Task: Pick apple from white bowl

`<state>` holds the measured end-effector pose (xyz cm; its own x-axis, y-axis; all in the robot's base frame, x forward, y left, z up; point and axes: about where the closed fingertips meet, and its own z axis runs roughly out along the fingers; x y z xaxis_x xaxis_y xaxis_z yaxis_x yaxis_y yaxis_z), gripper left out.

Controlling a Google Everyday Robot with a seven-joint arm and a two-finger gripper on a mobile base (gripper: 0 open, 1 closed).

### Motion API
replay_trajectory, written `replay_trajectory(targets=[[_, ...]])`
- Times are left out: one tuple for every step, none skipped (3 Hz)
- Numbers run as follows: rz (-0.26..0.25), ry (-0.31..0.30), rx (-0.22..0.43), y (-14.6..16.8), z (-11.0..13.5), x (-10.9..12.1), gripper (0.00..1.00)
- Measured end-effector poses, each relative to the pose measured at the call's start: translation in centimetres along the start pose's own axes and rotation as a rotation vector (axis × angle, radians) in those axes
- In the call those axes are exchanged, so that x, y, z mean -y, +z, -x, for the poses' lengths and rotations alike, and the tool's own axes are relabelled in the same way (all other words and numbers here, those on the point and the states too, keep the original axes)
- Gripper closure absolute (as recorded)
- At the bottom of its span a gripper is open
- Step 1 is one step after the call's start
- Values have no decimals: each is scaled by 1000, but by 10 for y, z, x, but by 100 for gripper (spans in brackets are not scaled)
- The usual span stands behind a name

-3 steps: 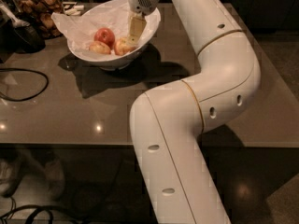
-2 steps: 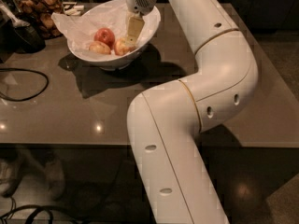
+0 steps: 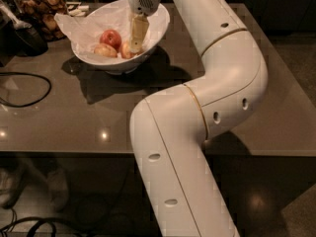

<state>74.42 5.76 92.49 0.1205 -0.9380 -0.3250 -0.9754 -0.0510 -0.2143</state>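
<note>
The white bowl [image 3: 157, 19] stands at the back of the brown table. Three apples lie in it. The yellow-orange apple with red blush [image 3: 125, 50] is at the front right, partly hidden by my gripper. A deep red apple [image 3: 111, 37] lies behind it and a paler yellowish apple [image 3: 104, 50] to its left. My gripper [image 3: 135, 45] reaches down into the bowl from above, its tip right at the blushed apple's right side. I cannot tell whether it touches the apple.
A glass jar of brown snacks [image 3: 42, 6] and a dark object [image 3: 24, 37] stand left of the bowl. A black cable [image 3: 29, 94] loops on the table's left. My white arm [image 3: 222, 78] crosses the table's right half. The table's front edge [image 3: 74, 153] is near.
My gripper has moved slightly left in the bowl, closer to the blushed apple. The apples and bowl have not moved.
</note>
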Motion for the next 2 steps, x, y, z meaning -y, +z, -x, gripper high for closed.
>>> replay_trajectory(targets=[[0,0,0,0,0,0,43],[3,-4,1,1,1,0,39]])
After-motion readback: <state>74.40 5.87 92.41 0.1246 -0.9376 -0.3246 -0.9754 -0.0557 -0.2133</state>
